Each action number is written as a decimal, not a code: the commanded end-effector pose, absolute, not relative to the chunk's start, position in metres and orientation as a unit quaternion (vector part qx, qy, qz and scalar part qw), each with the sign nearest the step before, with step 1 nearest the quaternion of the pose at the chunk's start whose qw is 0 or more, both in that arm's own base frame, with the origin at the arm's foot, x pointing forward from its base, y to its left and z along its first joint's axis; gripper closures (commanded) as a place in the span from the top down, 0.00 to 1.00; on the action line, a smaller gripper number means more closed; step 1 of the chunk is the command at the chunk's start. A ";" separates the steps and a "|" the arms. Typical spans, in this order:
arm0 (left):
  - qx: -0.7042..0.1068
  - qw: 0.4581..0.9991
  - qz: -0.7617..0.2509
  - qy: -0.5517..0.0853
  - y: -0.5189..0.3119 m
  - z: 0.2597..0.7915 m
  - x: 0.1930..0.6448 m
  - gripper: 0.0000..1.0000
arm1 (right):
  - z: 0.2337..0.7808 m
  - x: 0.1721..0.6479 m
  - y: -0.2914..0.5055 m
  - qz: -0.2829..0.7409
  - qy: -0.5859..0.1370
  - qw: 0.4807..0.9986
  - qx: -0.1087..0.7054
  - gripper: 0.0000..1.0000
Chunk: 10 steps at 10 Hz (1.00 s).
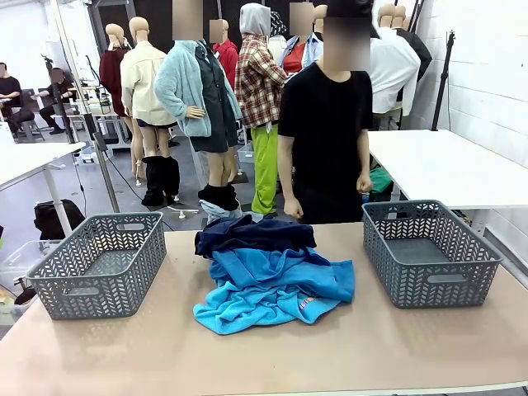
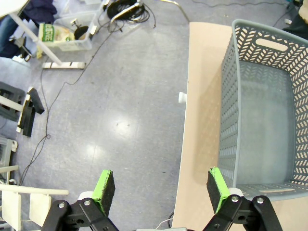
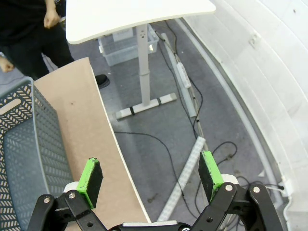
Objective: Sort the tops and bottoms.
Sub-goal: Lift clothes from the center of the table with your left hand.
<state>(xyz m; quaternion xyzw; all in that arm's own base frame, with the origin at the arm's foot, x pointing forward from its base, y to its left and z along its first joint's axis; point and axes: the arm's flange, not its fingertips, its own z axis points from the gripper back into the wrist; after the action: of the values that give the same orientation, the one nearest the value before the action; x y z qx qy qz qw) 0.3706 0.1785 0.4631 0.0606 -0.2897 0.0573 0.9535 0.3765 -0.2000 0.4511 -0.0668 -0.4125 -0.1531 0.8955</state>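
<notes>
Left fingers (image 2: 105,190): spread wide, nothing between. One pad over grey floor (image 2: 120,120), other over edge of beige wooden desk (image 2: 202,96), just beside corner of grey plastic lattice basket (image 2: 231,120).

Right fingers (image 3: 90,179): wide apart, empty. One pad over desk beside second grey lattice basket (image 3: 29,144), other over open floor.

Medium blue and turquoise soft fabric tops (image 1: 272,289) heaped at desk middle between baskets. Dark navy soft bottoms (image 1: 252,235) on heap's far edge. Bare desk around.
</notes>
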 end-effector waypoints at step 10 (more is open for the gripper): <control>0.063 0.954 0.056 -0.289 0.179 0.464 0.369 1.00 | 0.452 0.375 -0.200 -0.151 -0.408 0.898 -0.068 1.00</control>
<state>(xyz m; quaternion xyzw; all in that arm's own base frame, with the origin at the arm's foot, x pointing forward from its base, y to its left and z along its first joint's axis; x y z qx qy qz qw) 0.3706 0.1785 0.4631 0.0606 -0.2897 0.0573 0.9535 0.3765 -0.2000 0.4511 -0.0668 -0.4125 -0.1531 0.8955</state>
